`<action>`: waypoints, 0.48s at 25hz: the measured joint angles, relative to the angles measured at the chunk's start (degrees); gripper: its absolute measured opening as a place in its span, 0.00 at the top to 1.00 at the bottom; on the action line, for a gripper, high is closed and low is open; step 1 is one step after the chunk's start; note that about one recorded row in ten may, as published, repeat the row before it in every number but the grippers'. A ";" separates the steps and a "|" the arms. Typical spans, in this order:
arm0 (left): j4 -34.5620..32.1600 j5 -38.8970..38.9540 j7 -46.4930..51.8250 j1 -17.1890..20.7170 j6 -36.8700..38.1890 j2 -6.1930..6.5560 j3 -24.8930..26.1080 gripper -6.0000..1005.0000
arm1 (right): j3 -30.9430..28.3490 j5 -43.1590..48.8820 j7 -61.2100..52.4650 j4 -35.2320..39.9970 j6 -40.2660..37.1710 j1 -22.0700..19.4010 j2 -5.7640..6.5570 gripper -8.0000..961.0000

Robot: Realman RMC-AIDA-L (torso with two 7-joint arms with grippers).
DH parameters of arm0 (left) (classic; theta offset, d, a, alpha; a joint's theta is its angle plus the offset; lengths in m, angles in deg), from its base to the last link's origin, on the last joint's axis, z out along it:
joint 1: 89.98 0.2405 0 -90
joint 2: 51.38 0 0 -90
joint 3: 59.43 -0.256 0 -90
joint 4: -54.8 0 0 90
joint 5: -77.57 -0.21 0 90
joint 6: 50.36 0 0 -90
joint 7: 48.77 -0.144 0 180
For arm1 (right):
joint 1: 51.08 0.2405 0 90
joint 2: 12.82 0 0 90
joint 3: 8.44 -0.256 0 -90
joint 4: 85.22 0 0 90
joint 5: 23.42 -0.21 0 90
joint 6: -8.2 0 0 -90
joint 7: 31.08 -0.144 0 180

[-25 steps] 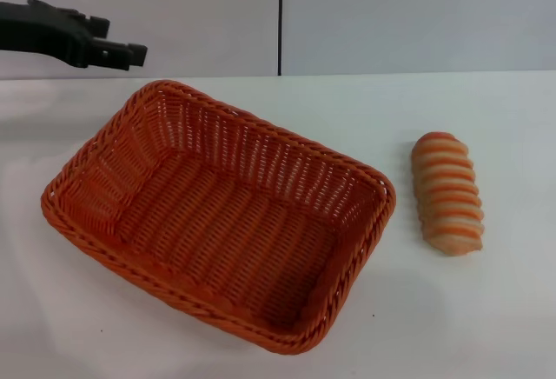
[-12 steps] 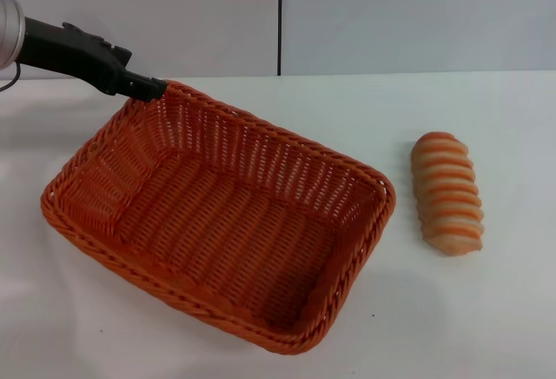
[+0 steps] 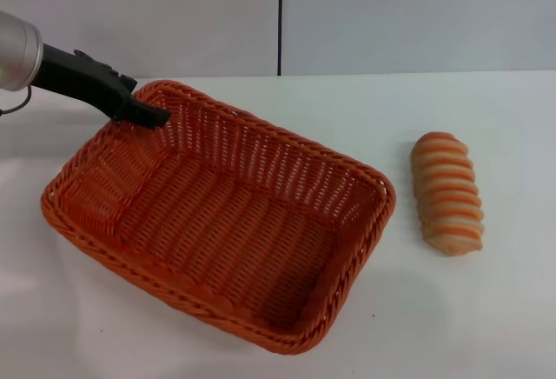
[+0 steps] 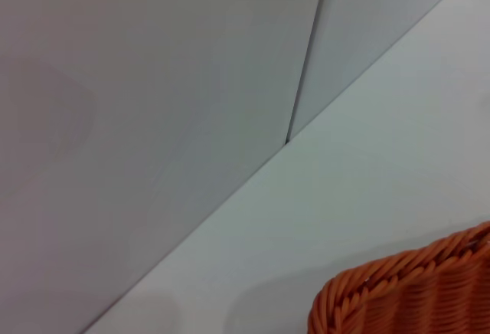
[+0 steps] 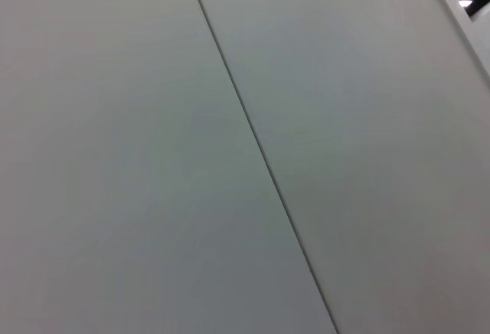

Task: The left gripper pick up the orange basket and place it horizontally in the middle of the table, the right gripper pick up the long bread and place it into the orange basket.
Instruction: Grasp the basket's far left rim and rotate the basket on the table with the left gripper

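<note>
Left gripper (image 3: 149, 118) at far-left corner of large orange woven wicker basket (image 3: 217, 214), fingers' state unclear. Striped oblong bread roll (image 3: 448, 192) right, on white bench (image 3: 486, 309).

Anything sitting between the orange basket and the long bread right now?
No. In the head view, only a bare strip of white table separates the orange basket from the long bread.

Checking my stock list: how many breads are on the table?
1: the bread lies on the table, right of the basket, apart from it. None hidden inside.
</note>
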 joint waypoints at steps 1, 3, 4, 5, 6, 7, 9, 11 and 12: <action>0.09 -0.04 0.00 -0.01 -0.07 0.00 -0.04 0.29 | -0.01 -0.01 -0.21 0.02 0.00 -0.02 0.04 0.43; 0.67 -0.06 0.02 -0.04 -0.25 -0.01 -0.16 0.30 | -0.02 -0.04 -0.28 0.03 0.00 -0.05 0.12 0.43; 0.91 -0.06 0.03 -0.06 -0.30 -0.02 -0.24 0.30 | -0.02 -0.05 -0.28 0.04 0.00 -0.05 0.16 0.43; 0.91 -0.06 0.03 -0.06 -0.30 -0.02 -0.24 0.30 | -0.02 -0.08 -0.29 0.04 0.00 -0.03 0.18 0.42; 1.30 -0.10 0.33 -0.11 -0.44 -0.02 -0.50 0.31 | -0.02 -0.11 -0.29 0.04 -0.01 -0.02 0.19 0.42; 1.30 -0.10 0.33 -0.11 -0.44 -0.02 -0.50 0.31 | -0.02 -0.14 -0.29 0.04 -0.04 -0.01 0.19 0.42; 2.07 -0.82 1.45 -0.32 -0.81 -0.04 -1.22 0.32 | -0.02 -0.16 -0.31 0.04 -0.23 -0.01 0.19 0.42; 2.32 -1.23 1.95 -0.44 -1.24 -0.05 -1.60 0.32 | -0.02 -0.17 -0.32 0.04 -0.43 0.00 0.16 0.42; 2.32 -1.30 2.30 -0.42 -1.68 -0.06 -1.83 0.33 | -0.01 -0.18 -0.33 0.04 -0.48 -0.02 0.16 0.42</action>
